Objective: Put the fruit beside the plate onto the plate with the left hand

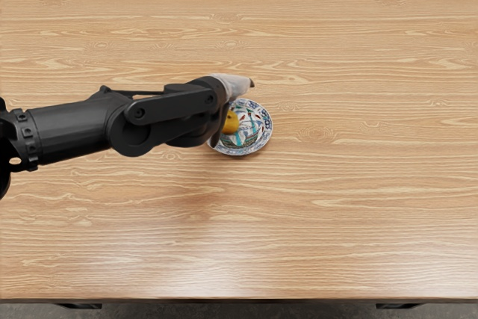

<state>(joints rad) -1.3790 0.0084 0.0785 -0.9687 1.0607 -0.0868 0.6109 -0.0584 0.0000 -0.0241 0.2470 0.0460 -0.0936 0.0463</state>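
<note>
A small patterned blue-and-white plate (250, 131) lies near the table's middle. A yellow-orange fruit (231, 122) shows over the plate's left part, tucked under my left hand (226, 110). The left arm comes in from the left edge, and its hand hangs over the plate's left rim, hiding that rim. Dark fingers (222, 131) curl down beside the fruit, but the hand looks open. Whether the fruit touches the plate I cannot tell. The right arm is out of view.
The wooden table (358, 207) fills the view, with its far edge at the top and its near edge at the bottom. The black left forearm (82, 128) lies across the table's left side.
</note>
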